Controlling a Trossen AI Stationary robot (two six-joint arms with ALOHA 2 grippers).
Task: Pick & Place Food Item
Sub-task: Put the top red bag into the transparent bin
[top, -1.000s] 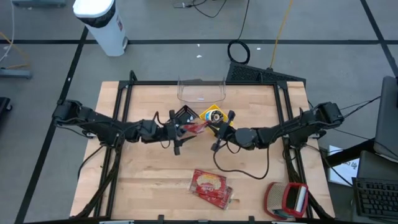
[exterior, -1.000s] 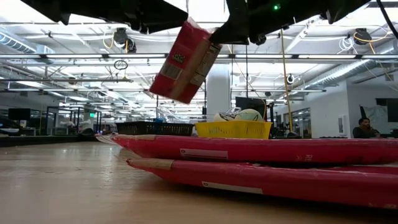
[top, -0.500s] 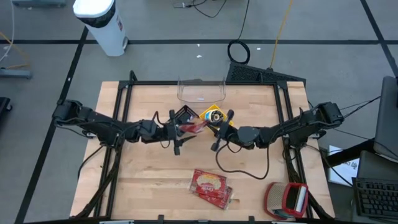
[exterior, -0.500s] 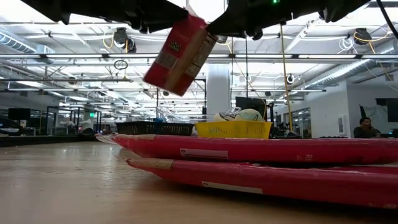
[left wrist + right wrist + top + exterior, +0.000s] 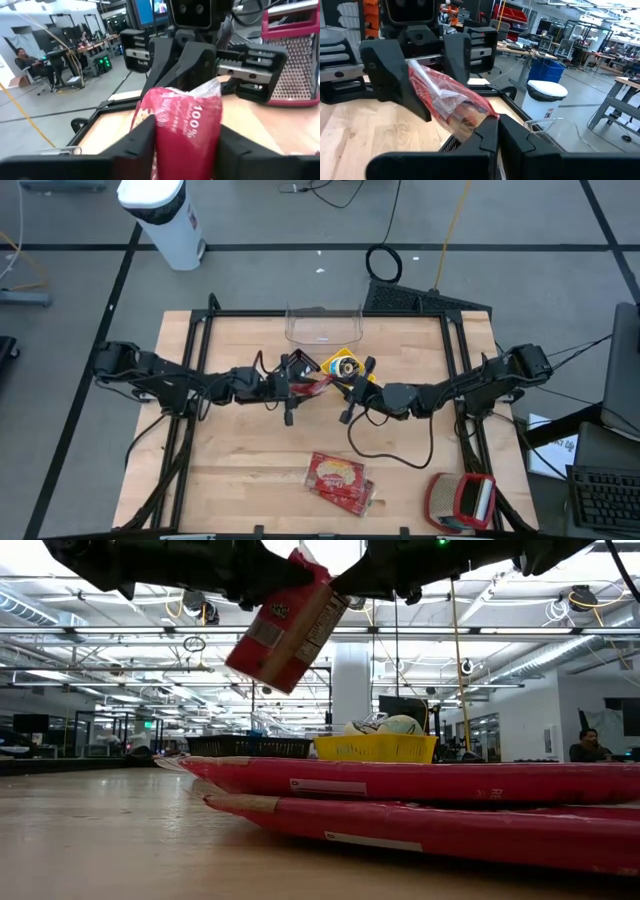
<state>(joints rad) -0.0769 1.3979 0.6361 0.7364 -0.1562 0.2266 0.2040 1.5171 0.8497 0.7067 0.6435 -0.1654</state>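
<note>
A red food packet (image 5: 316, 383) hangs in the air over the table's middle, between my two grippers, which point level at each other. My left gripper (image 5: 297, 387) comes from the left, with its fingers on either side of the packet's body (image 5: 184, 131). My right gripper (image 5: 341, 385) comes from the right and is shut on the packet's other end. In the low view the packet (image 5: 285, 635) hangs tilted, high above the tabletop. My left gripper is closing its two fingers around the packet's body but does not hold it yet, one finger (image 5: 141, 145) on each broad side (image 5: 167, 140). It comes level from the table's left. The packet is lifted clear and tilted. My right gripper pinches the packet's clear crimped end (image 5: 470, 119) between its shut fingers (image 5: 487, 136). It comes level from the table's right. The packet slants away from it toward my left gripper, clear of the table.
A yellow basket (image 5: 346, 366) with round items and a black basket (image 5: 297, 362) stand just beyond the grippers. A clear container (image 5: 322, 326) is at the far edge. Red flat packages (image 5: 338, 481) lie near the front edge. A grater (image 5: 461, 501) is at the near right.
My left gripper has moved toward the table's right, up to the packet, and its fingers now lie around the packet's body. The packet, held throughout by my right gripper, has risen a little and tipped more steeply.
</note>
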